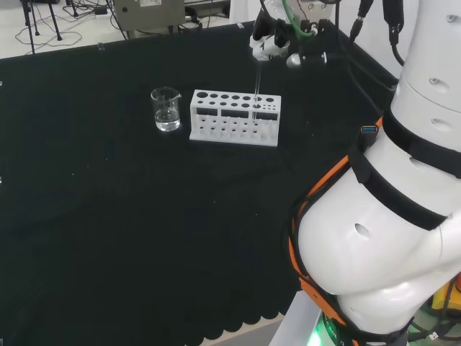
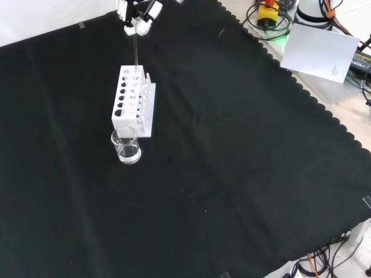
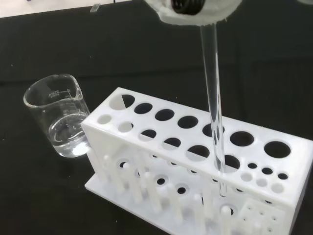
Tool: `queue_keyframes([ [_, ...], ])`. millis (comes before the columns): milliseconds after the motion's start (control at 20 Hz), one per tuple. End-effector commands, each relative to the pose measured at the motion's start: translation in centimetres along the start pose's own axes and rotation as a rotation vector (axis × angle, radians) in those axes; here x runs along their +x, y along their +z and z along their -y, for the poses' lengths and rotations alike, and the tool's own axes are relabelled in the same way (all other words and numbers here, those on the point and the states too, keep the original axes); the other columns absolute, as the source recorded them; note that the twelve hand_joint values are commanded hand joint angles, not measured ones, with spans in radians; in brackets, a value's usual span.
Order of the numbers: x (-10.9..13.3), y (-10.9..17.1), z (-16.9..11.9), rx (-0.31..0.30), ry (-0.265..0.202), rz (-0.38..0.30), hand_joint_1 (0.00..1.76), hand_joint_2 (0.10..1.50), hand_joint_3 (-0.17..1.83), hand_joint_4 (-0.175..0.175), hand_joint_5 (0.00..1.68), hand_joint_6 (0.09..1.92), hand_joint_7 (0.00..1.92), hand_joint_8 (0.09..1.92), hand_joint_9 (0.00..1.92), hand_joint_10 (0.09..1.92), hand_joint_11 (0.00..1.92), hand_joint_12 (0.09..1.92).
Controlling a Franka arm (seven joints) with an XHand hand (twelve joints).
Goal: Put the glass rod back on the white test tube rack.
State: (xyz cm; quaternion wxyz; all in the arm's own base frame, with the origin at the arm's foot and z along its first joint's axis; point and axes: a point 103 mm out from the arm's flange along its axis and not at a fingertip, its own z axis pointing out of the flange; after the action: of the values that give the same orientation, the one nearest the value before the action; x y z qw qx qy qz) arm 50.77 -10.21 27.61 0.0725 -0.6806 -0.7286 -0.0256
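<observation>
On the black tabletop (image 1: pixel 144 216) stands the white rack (image 1: pixel 234 117) with a beaker (image 1: pixel 166 109) beside it. The hand (image 1: pixel 270 40) hangs over the rack, fingers (image 2: pixel 142 24) pinched on the rod (image 3: pixel 213 103), which stands upright through a hole. What appears left is lowering and letting go.

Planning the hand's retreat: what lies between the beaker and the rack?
Nothing: in the head view, bare black cloth separates beaker from rack.
</observation>
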Motion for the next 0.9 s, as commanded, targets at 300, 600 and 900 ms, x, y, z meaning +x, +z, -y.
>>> queue_keyframes([
  [300,-1.4,1.7,-1.1,0.022,0.014,-0.01,1.29,1.06,0.0,-0.175,1.16,0.38,1.12,1.1,1.71,0.63,1.2,0.85],
  [600,-1.4,2.0,-1.2,0.031,0.013,-0.013,1.29,1.06,0.0,-0.175,1.16,0.38,1.12,1.1,1.71,0.63,1.2,0.85],
  [900,-1.4,2.4,-1.5,0.046,0.015,-0.021,1.29,1.06,0.0,-0.175,1.16,0.38,1.12,1.1,1.71,0.63,1.2,0.85],
])
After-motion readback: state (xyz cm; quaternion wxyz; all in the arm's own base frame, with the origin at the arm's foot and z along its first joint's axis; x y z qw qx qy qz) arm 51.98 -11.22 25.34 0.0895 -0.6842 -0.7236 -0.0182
